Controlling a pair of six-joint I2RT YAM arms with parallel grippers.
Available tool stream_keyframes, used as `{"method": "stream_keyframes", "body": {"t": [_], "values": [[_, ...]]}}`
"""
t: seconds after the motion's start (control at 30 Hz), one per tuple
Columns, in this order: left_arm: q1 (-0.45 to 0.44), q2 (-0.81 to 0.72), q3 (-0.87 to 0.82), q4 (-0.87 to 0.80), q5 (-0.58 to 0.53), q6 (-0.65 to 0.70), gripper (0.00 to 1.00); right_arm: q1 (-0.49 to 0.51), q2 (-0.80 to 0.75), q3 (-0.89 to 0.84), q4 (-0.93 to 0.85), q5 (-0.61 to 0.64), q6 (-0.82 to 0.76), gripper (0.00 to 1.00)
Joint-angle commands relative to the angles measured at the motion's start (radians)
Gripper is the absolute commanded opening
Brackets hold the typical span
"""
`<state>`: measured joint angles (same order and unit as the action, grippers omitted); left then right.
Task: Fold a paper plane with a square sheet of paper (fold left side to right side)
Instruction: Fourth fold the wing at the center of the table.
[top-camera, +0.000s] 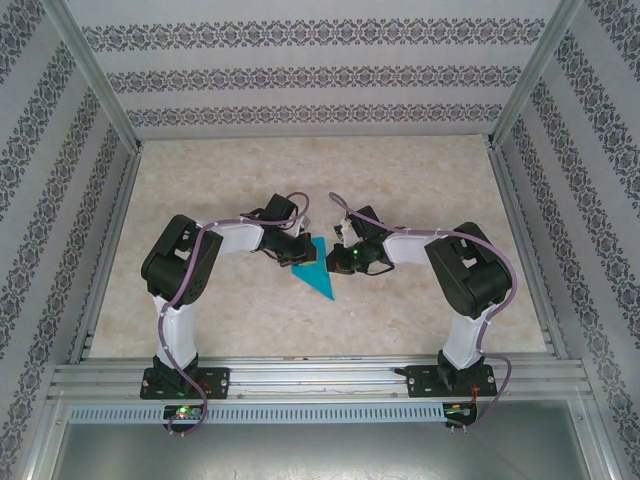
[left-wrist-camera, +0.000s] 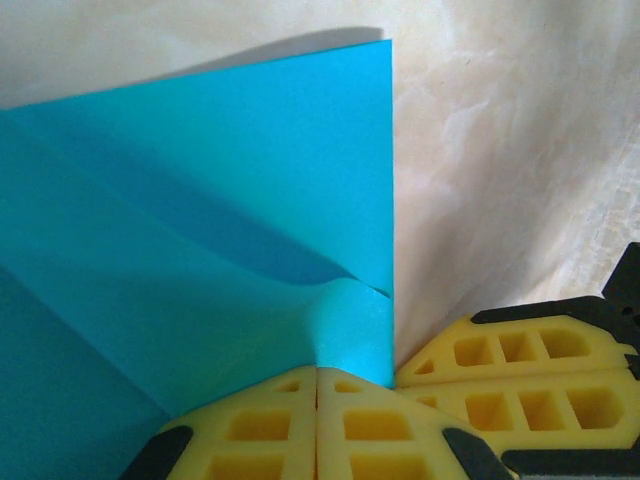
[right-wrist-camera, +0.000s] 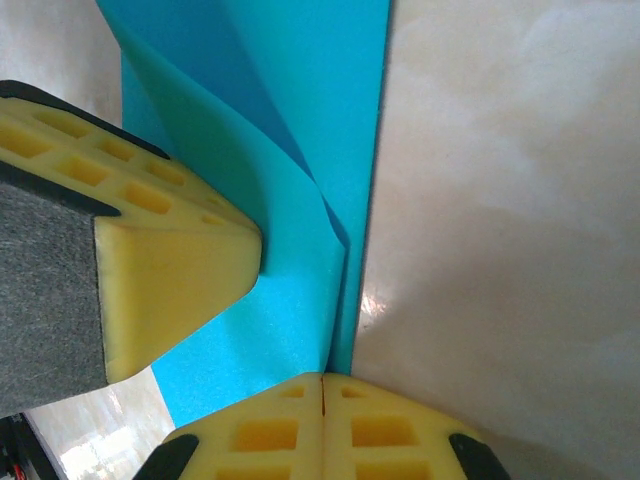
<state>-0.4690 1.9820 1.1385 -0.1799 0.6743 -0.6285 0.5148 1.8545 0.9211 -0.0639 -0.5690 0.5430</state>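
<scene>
The square sheet of paper (top-camera: 320, 278) lies teal-blue at mid-table, folded over into a pointed triangle rather than a slim paper plane. My left gripper (top-camera: 295, 254) comes at it from the left and my right gripper (top-camera: 337, 260) from the right. In the left wrist view the sheet (left-wrist-camera: 230, 200) bulges up into the left gripper (left-wrist-camera: 318, 372), whose yellow jaws are shut on a raised flap; the right gripper's fingers (left-wrist-camera: 520, 385) sit just beside it. In the right wrist view the right gripper (right-wrist-camera: 322, 378) is shut, its tips against the paper's (right-wrist-camera: 300, 90) creased right edge, with the left fingers (right-wrist-camera: 170, 270) pressing close.
The marble-patterned tabletop (top-camera: 430, 190) is bare around the paper. Aluminium frame rails (top-camera: 300, 372) run along the near edge and both sides, with patterned walls behind. The two arms meet closely over the sheet, their fingertips nearly touching.
</scene>
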Motion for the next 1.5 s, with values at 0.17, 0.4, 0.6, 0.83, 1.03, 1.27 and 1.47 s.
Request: {"method": "stream_keyframes", "body": {"t": [0.17,0.4,0.6,0.83,1.03,1.27,1.47], "values": [[0.01,0.029,-0.054,-0.003,-0.035,0.004,0.06,0.007,0.072,-0.031,-0.107,0.12,-0.021,0.0],[0.009,0.028,-0.065,-0.004,-0.038,0.006,0.06,0.0,0.045,-0.004,-0.081,0.06,-0.011,0.0],[0.01,0.026,-0.075,0.0,-0.041,0.003,0.06,-0.011,-0.008,0.041,-0.071,0.007,0.007,0.07],[0.01,0.026,-0.083,0.007,-0.039,-0.003,0.06,-0.039,-0.088,0.066,-0.086,-0.019,0.018,0.22],[0.01,0.024,-0.08,0.007,-0.039,-0.002,0.06,-0.047,-0.171,0.017,-0.114,-0.043,0.018,0.21],[0.01,0.017,-0.072,-0.005,-0.041,0.002,0.06,-0.006,-0.226,-0.096,-0.018,-0.208,0.113,0.0],[0.01,0.016,-0.069,-0.006,-0.041,0.003,0.06,0.046,-0.188,-0.128,0.022,-0.223,0.143,0.0]]}}
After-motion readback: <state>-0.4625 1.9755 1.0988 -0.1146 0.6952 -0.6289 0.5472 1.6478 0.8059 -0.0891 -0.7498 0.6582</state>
